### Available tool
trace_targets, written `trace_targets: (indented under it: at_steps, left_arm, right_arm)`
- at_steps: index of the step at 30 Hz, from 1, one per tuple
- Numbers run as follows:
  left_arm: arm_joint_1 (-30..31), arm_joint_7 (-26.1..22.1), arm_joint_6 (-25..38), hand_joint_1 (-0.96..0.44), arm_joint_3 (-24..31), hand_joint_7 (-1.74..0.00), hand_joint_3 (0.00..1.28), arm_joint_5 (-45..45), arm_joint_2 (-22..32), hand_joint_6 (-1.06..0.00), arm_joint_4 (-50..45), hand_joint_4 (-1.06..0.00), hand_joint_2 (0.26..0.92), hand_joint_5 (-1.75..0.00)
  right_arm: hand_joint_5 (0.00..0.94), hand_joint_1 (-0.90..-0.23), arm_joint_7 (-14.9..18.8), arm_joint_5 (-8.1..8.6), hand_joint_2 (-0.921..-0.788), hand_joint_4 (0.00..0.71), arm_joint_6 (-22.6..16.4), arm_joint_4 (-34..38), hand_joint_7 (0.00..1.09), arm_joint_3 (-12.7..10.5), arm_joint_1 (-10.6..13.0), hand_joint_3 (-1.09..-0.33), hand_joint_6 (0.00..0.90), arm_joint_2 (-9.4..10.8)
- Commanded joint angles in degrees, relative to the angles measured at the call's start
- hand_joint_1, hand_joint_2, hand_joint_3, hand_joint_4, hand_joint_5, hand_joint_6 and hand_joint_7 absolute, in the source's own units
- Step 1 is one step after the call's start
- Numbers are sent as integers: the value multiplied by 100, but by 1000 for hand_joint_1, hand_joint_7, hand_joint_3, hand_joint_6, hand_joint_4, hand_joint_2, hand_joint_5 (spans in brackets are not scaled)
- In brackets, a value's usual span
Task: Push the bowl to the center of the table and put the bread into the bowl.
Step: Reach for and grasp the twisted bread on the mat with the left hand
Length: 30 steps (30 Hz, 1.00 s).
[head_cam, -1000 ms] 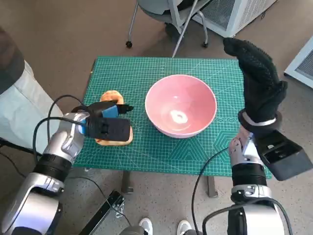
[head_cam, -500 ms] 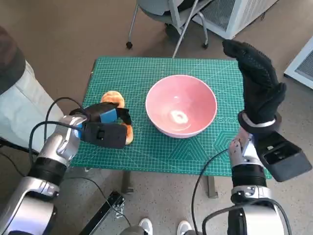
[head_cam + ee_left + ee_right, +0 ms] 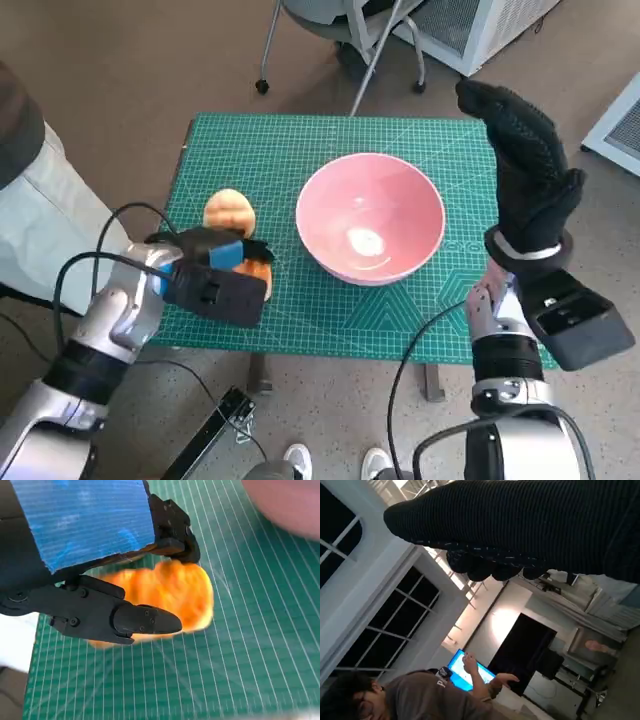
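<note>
The left hand (image 3: 215, 268) hangs low over the near left part of the green mat (image 3: 300, 150), and its black fingers (image 3: 142, 620) are curled round an orange piece of bread (image 3: 172, 592), so it seems to be grasping it, though how firmly cannot be told. A second, paler piece (image 3: 229, 210) lies on the mat just beyond the hand. To the right, the pink bowl (image 3: 370, 215) sits about mid-table, empty. The right hand (image 3: 527, 165) is raised beside the bowl's right side, released, fingers extended, touching nothing. The risk: a shallow hold could let the bread slip during the carry, or the hand could knock the bowl's rim.
</note>
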Motion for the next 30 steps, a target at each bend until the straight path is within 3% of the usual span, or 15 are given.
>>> trace_targets:
  at_steps: [1,17,24,30]
  left_arm:
    - [423,-277,266,-470,-50,-240,59,84,156,-277,-171,-328,921,-54]
    - [941,212,196,-435,-126,-170,44,283,89,-227,-179,-250,921,-5]
    - [1131,585,231,-390,-159,-145,31,452,-18,-232,-176,-283,921,-17]
    - [1320,1252,41,-282,-89,-168,15,603,-45,-338,-197,-402,915,-66]
  right_arm:
    - [10,-620,-55,-71,-921,382,29,71,804,27,135,-726,77,47]
    - [8,-623,38,73,-921,384,120,-36,797,87,214,-712,76,112]
    - [7,-609,126,145,-921,384,183,-38,793,87,218,-709,76,138]
    - [6,-613,188,183,-921,383,231,-56,789,79,215,-705,71,160]
